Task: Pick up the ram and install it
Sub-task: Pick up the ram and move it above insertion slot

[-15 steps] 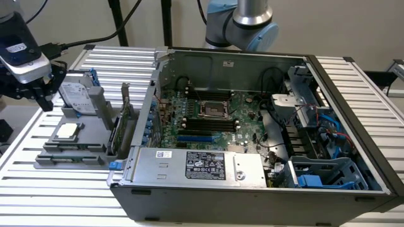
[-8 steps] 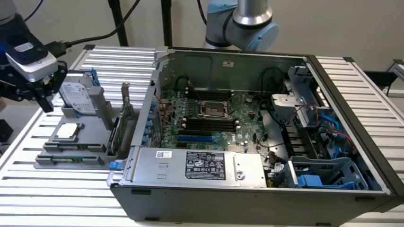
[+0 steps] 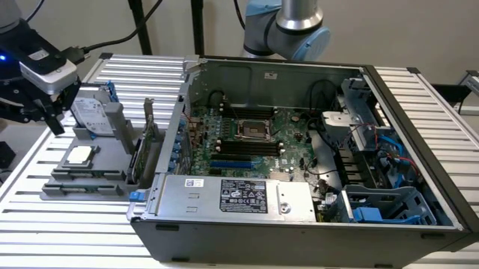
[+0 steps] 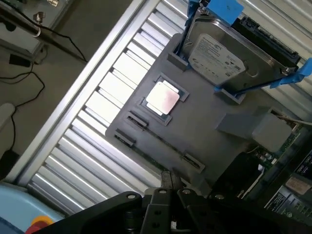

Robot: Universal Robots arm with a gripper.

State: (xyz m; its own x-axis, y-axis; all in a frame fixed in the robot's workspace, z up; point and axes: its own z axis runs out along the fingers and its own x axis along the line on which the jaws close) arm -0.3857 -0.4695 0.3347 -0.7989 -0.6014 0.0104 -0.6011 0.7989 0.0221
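1. Over the slatted aluminium table [image 3: 67, 235], toward the exterior view's left, the gripper [image 3: 51, 120] hangs with its fingers pressed together, pinching nothing.
2. Beneath it lies a grey tray [image 3: 90, 140] carrying a hard drive [image 3: 90, 112], a silver processor chip [image 3: 80, 156] and an upright expansion card [image 3: 146, 140]. The ram [image 3: 82, 189] seems to be the thin strip in the tray's long slot, below the gripper and apart from it.
3. Well off to the gripper's side, toward the exterior view's right, stands an open computer case [image 3: 299, 241]. A pale wall [image 3: 389, 28] lies behind it.
4. Seen from the wrist, the closed gripper [image 4: 168, 181] hovers above the tray [image 4: 204, 131]. The ram [image 4: 164, 141] stands edge-on near the fingertips, the processor chip [image 4: 163, 97] lies beyond it, and the hard drive [image 4: 219, 56] is farther still.
5. Bright table [image 4: 87, 146] slats end at a dull floor [image 4: 87, 29] strewn with black cables [image 4: 29, 73].
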